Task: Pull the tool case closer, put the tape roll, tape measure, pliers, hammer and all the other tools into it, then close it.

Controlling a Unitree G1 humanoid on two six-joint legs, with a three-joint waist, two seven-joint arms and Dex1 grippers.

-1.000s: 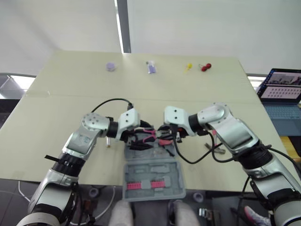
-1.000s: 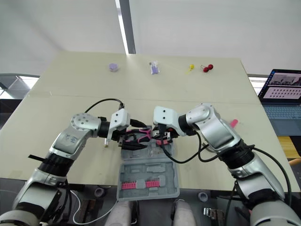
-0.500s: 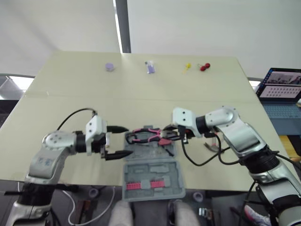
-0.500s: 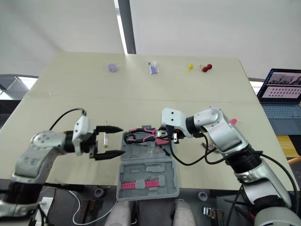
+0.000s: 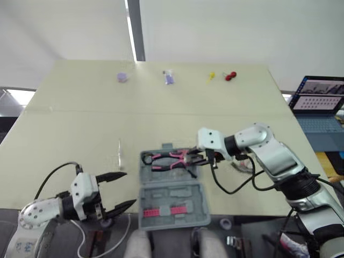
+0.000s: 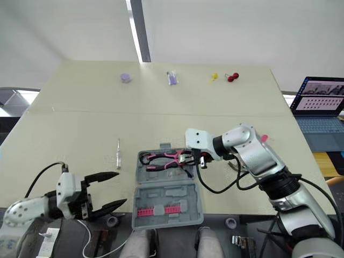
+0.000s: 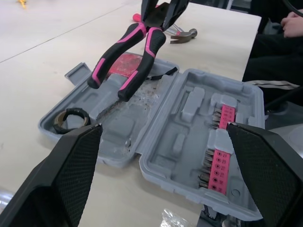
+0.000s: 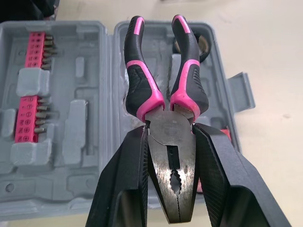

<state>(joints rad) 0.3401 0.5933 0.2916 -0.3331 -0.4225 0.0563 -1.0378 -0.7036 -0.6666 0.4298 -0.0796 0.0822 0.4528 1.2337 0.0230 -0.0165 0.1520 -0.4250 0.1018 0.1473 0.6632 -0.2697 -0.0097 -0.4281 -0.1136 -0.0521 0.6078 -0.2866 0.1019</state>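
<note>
Step now: The right end effector is putting the pliers into the tool case.
Right end effector: Its two fingers are squeezing tight on the metal nose of the pliers. The pink and black handles are pointing away from it.
Where the pliers are: They are hanging just above the far half of the open case. They are not lying in it yet.
Where the case is: It is sitting open by the near edge of the desk, right in front of the robot.
Left end effector: The left end effector is hovering well up by the near edge of the desk, to the left of the case. Its fingers are spread apart and are holding nothing.
How to do it well: I think the pliers should be going down slowly and flat, and the fingers should be letting go only when the pliers are resting in the case.
Watching out: The tape roll is lying in a corner of that same half, and something red is lying under the handles. Pliers piling up too high may be stopping the lid from shutting.
Waiting outside: The hammer is lying on the desk near the case, and a thin tool is lying on its left.
</note>
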